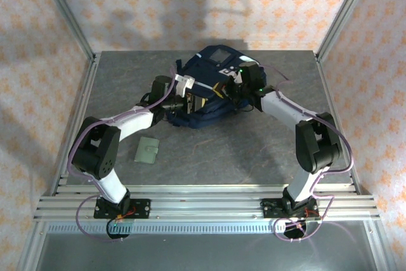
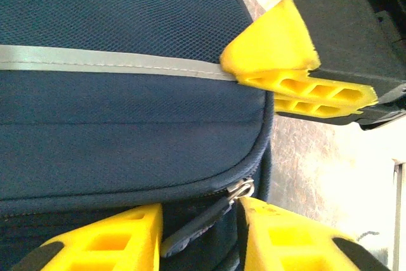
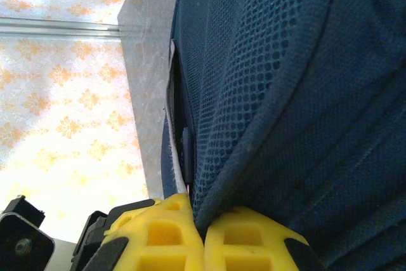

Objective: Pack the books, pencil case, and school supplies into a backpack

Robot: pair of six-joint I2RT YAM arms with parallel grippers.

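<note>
The navy backpack lies at the back middle of the table, grey stripe across its side. My left gripper is at its left end; its yellow fingers stand apart on either side of the dark zipper pull, which slants across the gap. My right gripper is shut on a fold of the backpack's navy fabric; its fingers pinch the bag's edge by the stripe. A pale green wallet lies flat on the table in front left. Books and pencil case are out of view.
The grey table is fenced by metal posts and patterned walls. A rail runs along the near edge where both arm bases are bolted. The two grippers work close together over the bag.
</note>
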